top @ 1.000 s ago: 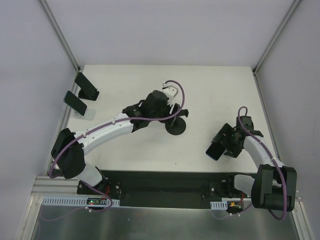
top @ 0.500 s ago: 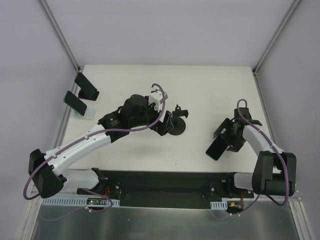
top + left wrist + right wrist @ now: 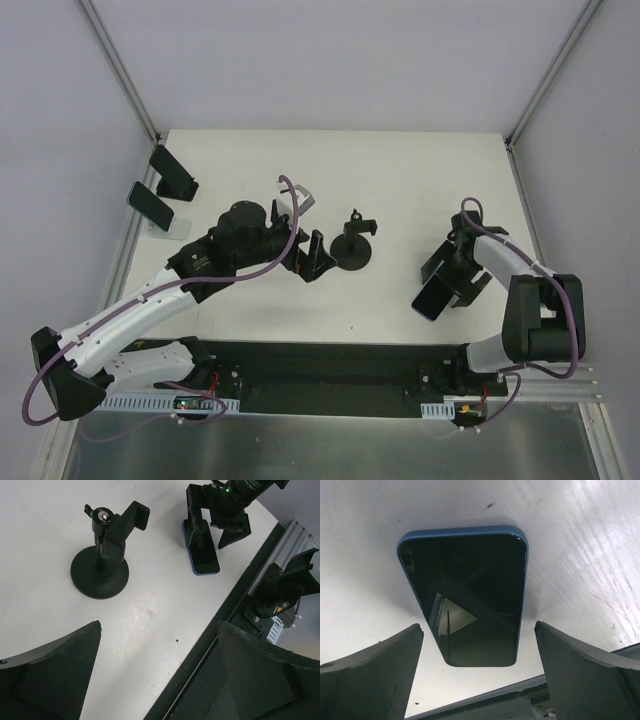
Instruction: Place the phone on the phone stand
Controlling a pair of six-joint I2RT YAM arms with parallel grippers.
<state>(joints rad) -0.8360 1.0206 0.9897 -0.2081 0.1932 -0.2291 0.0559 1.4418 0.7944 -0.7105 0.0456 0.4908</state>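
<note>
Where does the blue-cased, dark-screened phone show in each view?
Top external: blue-cased phone lies right of centre, in the lower half.
Left wrist: upper middle-right, lying flat.
Right wrist: centre of frame, screen up.
Shared landmark: the open right pincer poised over it.

**Item 1, left arm** [image 3: 150, 300]: white tubular link shells, black joint housings, black wrist block. A purple cable [image 3: 262, 260] is clipped along the links and loops free above the wrist. The base [image 3: 195, 365] sits at 7 o'clock in the top view, with red wiring beside it.

**Item 2, right arm** [image 3: 515, 275]: same white-and-black build, its own purple loop, base at 5 o'clock. A green indicator light glows on the wrist.

**Item 3, fingers**: matt dark grey wedges, broad and blunt-tipped, on the left [image 3: 55, 675] and right [image 3: 367, 672] wrists.
</note>
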